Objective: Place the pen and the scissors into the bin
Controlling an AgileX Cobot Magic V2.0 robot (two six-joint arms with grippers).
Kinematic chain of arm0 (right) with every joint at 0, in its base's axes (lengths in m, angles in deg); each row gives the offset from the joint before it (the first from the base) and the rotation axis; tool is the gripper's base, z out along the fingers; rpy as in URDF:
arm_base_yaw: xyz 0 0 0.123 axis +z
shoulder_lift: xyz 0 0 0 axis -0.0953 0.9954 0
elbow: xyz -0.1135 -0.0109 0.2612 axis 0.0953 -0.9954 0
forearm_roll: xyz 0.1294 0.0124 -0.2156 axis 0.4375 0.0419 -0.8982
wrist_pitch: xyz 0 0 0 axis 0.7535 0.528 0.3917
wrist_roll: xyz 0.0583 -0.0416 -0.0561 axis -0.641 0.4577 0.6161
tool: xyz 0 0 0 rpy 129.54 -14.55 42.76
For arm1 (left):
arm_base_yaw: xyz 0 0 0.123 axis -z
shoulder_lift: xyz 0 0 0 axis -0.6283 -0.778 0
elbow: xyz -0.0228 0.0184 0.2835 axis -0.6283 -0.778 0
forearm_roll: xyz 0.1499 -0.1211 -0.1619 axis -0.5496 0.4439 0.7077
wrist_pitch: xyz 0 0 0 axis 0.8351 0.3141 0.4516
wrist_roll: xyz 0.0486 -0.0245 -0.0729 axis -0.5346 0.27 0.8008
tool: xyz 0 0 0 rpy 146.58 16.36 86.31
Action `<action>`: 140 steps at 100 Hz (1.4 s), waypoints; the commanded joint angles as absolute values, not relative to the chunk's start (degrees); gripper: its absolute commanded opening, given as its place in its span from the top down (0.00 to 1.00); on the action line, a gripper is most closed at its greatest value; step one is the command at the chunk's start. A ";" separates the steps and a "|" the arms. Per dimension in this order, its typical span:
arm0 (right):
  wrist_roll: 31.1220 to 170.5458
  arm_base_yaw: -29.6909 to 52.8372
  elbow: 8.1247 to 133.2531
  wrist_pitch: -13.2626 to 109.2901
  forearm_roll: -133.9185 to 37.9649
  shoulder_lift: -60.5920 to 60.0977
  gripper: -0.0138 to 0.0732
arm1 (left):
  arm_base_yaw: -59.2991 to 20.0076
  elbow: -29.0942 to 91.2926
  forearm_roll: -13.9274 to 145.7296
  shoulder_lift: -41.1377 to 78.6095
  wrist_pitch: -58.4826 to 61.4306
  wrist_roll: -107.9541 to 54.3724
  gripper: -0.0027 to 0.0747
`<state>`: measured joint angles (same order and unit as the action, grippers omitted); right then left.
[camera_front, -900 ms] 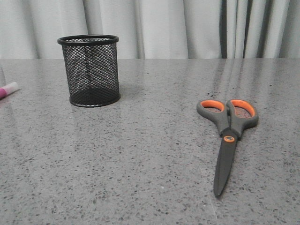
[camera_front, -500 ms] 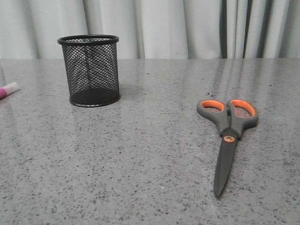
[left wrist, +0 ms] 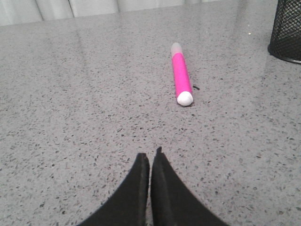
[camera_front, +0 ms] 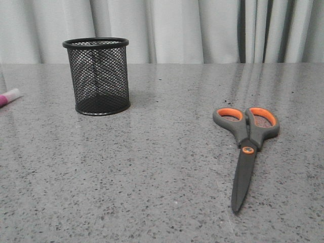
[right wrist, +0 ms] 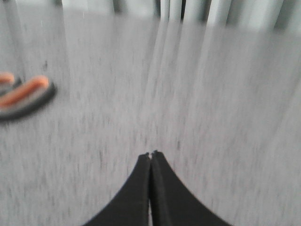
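Observation:
The black mesh bin (camera_front: 98,76) stands upright at the back left of the table; its base edge also shows in the left wrist view (left wrist: 287,30). The pink pen (left wrist: 181,74) lies flat on the table, a way ahead of my left gripper (left wrist: 150,156), which is shut and empty; the pen's whitish tip (camera_front: 10,95) and some of its pink body show at the left edge of the front view. The scissors (camera_front: 246,147) lie closed on the right, handles away. My right gripper (right wrist: 151,154) is shut and empty, with the scissors' handles (right wrist: 23,96) off to its side, blurred.
The grey speckled table (camera_front: 152,167) runs back to a pale curtain (camera_front: 177,30). Neither arm shows in the front view.
The front view is nearly unchanged. Pen, bin and scissors lie where they were.

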<state>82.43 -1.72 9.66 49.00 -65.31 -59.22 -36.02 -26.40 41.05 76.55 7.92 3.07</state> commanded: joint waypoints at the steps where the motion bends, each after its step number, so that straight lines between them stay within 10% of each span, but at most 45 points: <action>1: 83.04 -1.97 8.82 35.44 -67.20 -60.28 0.92 | -36.06 -28.83 41.18 78.35 5.53 3.66 0.99; 45: 66.34 -1.97 9.15 16.33 -53.79 -60.28 0.92 | -36.06 -28.83 44.40 78.35 -4.47 3.66 0.99; 91: 62.85 -1.97 15.04 25.04 -53.79 -58.57 0.91 | -36.06 -27.75 98.51 78.35 -18.11 6.25 0.99; 118: 63.67 -1.75 29.59 45.16 -53.79 -47.24 0.41 | -36.06 -10.55 76.55 68.03 -0.19 1.63 0.63; 140: 64.19 -1.75 39.39 54.62 -53.79 -33.00 0.43 | -36.06 11.70 64.15 40.87 19.89 1.63 0.64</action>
<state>63.29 -1.72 34.68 55.66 -53.63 -38.04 -36.02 1.96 68.65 51.90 14.52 1.91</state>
